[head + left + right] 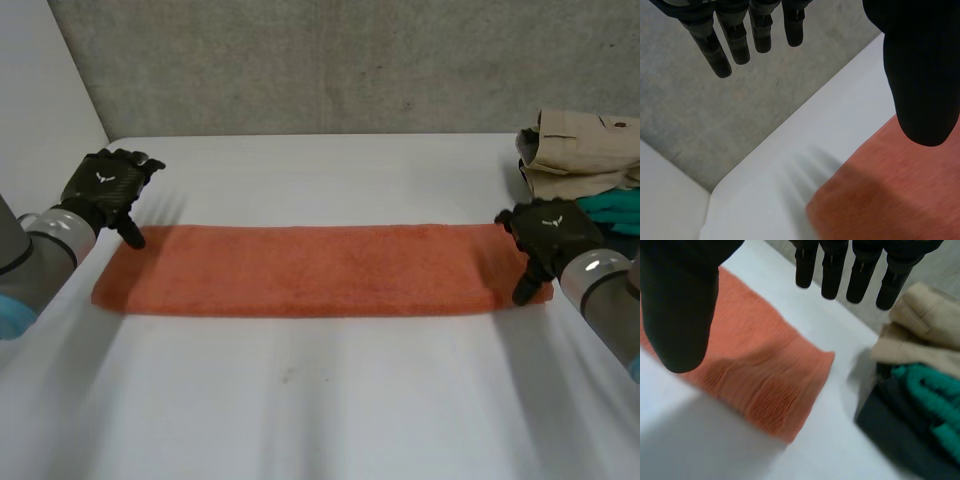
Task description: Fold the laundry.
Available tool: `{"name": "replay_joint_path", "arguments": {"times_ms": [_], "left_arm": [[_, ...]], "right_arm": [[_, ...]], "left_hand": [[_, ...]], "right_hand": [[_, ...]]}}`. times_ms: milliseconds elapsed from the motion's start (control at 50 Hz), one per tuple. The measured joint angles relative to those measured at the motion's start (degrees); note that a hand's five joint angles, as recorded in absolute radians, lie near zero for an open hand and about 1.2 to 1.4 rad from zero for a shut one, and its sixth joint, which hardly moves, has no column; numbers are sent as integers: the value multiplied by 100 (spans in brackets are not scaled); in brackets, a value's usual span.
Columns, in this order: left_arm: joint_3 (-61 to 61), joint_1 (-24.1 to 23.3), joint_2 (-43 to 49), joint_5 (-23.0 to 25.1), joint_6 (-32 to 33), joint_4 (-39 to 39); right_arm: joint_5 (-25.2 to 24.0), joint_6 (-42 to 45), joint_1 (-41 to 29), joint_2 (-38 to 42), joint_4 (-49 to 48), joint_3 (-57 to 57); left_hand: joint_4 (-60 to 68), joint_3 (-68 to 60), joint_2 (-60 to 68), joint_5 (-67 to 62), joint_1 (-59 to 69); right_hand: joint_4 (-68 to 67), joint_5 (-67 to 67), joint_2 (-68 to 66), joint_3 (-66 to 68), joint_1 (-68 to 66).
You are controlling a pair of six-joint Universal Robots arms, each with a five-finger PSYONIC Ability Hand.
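An orange towel lies folded into a long strip across the white table. My left hand hovers open over the towel's far left corner, fingers straight and thumb above the cloth. At the towel's right end my right hand hangs open, its thumb over the near right corner and its fingers straight, holding nothing.
A pile of clothes sits at the table's right: a beige garment on top, green and dark pieces under it, close beside my right hand. A grey wall runs behind the table.
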State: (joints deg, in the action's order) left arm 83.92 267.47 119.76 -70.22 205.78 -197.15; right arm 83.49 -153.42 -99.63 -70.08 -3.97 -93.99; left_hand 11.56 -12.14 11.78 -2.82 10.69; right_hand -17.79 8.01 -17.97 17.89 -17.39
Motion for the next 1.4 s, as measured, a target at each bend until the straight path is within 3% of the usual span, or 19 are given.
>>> {"name": "replay_joint_path", "arguments": {"times_ms": [120, 300, 380, 420, 600, 700, 800, 920, 980, 1080, 1180, 1320, 1400], "left_arm": [[705, -126, -581, 182, -424, -298], [1037, -302, -799, 271, -740, -529], [1076, -357, -780, 265, -751, -574], [1084, -371, -774, 262, -748, -580], [1210, -337, -989, 252, -758, -565], [1337, -231, -1240, 274, -784, -556], [1473, -108, -1430, 308, -863, -541], [1670, 45, -1639, 366, -1034, -544], [1744, 102, -1710, 401, -1097, -558], [1841, 185, -1793, 473, -1169, -588], [1906, 186, -1801, 507, -1198, -601], [1977, 42, -1764, 502, -1226, -608], [1963, -101, -1733, 481, -1239, -613]], "right_arm": [[-404, 5, 316, 236, 2, -114], [-410, 101, 475, 1002, -779, -11], [-315, 244, 514, 1395, -1160, 136], [-235, 323, 551, 1488, -1264, 183], [271, 1008, 1203, 1058, -1336, 72], [378, 2110, 1780, 920, -1366, 220], [463, 3144, 1856, 1001, -1405, 553], [269, 3476, 968, 937, -1680, 770], [-80, 3351, 337, 845, -1987, 726], [-1132, 3053, -1045, 839, -2870, 564], [-2073, 2803, -2352, 1471, -3652, 692], [-2405, 2650, -3316, 2546, -3506, 1318], [-2251, 2634, -3483, 2785, -2987, 1653]], "left_hand": [[0, 0, 0, 0, 0], [0, 0, 0, 0, 0], [0, 0, 0, 0, 0], [0, 0, 0, 0, 0], [0, 0, 0, 0, 0], [0, 0, 0, 0, 0], [0, 0, 0, 0, 0], [0, 0, 0, 0, 0], [0, 0, 0, 0, 0], [0, 0, 0, 0, 0], [0, 0, 0, 0, 0], [0, 0, 0, 0, 0], [0, 0, 0, 0, 0]], "right_hand": [[-675, 698, -580, 649, -706], [-1110, 1086, -1049, 1077, -1117], [-4432, 4368, -4493, 4416, -4419], [-4906, 4753, -4941, 4894, -4625], [-5065, 4786, -4960, 5002, -4625], [-5068, 4789, -4960, 5002, -4625], [-5070, 4839, -4960, 5002, -4625], [-5086, 4895, -4960, 5003, -4625], [-5089, 4896, -4960, 5020, -4625], [-5091, 4896, -4961, 5031, -4625], [-5093, 4923, -4964, 5031, -4625], [-4938, 4897, -4901, 4913, -4625], [-1832, 1768, -1600, 1697, -1399]]}}
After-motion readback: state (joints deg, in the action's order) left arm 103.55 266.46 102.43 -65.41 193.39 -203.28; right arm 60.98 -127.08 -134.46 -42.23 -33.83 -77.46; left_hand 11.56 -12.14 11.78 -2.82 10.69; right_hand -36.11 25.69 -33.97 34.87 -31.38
